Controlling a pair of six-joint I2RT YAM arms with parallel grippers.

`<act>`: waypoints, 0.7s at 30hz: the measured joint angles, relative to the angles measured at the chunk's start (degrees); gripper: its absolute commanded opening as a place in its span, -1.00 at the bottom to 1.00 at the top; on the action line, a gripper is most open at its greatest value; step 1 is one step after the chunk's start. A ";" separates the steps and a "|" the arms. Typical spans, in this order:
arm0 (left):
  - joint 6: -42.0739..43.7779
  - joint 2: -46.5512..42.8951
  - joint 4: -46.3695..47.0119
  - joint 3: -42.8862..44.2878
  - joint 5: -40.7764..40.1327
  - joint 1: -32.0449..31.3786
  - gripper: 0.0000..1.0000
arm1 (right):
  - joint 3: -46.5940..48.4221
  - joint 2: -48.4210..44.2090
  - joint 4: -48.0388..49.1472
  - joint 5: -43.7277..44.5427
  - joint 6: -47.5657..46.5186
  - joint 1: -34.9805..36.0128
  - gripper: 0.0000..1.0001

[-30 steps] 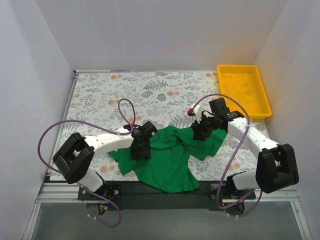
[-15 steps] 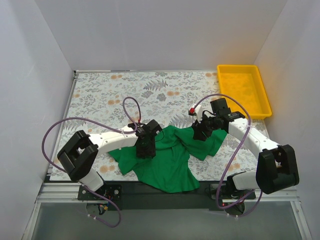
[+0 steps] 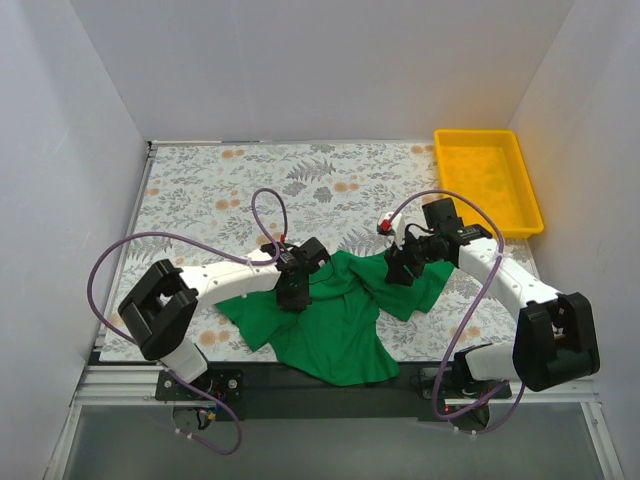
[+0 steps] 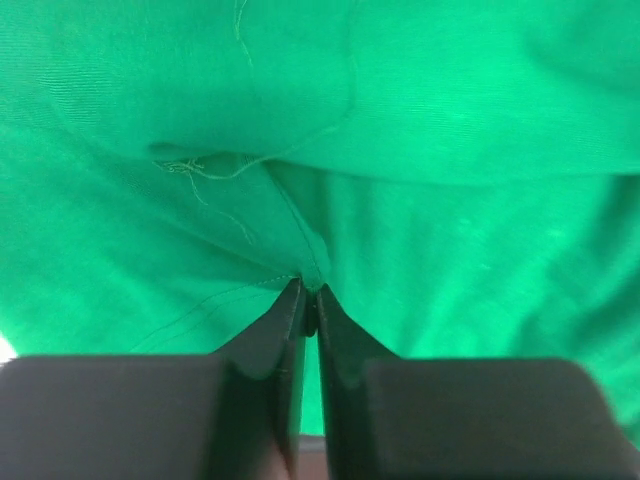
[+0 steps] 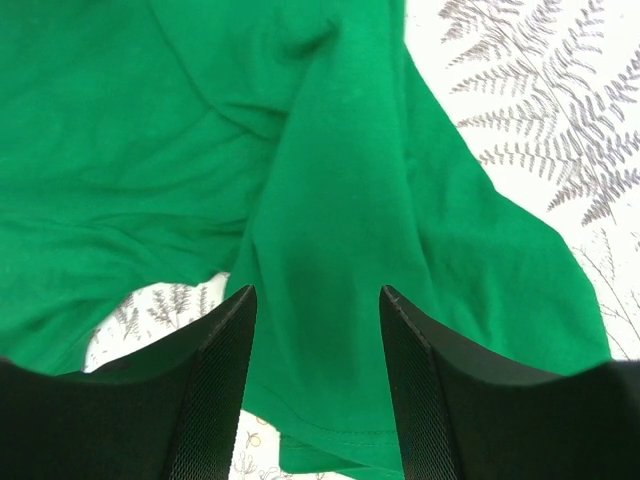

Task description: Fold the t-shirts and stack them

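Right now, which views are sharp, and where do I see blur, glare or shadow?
Top external view: even soft light, no glare, the green cloth t-shirt sharp. Left wrist view: the weave is sharp, the black left claw soft-edged. Right wrist view: the fern-printed table cover is sharp, and a darker shadow lies on the cloth between the fingers of the open right claw.

Plain green t-shirt [image 3: 335, 320] is lying on a leaf-printed table cover [image 3: 200, 190].

The t-shirt is showing one even bright green, with seams stitched in matching green thread. The table cover is carrying grey fern and leaf sprigs with small orange blossoms on white. The tray [image 3: 485, 185] is glowing solid yellow. The left arm [image 3: 225, 280] and right arm [image 3: 500, 275] are wearing white shells with black joints, and purple cables [image 3: 440, 191] are looping off them. The left gripper [image 4: 303, 300] and right gripper [image 5: 315, 292] are showing matt black fingers, the right pair finely cross-hatched inside.
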 measured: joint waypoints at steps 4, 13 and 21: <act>0.13 -3.26 -0.63 1.31 -0.55 -0.09 -1.00 | 0.02 -1.49 -3.48 -2.36 -4.22 0.04 0.24; 0.17 -8.81 -2.08 1.79 -2.47 -0.13 -1.00 | -1.16 -4.66 -7.04 4.09 -8.55 2.03 0.28; 1.01 -16.31 -4.02 3.48 -5.77 1.25 -1.00 | -9.97 -8.04 -8.41 10.95 -9.07 10.38 0.27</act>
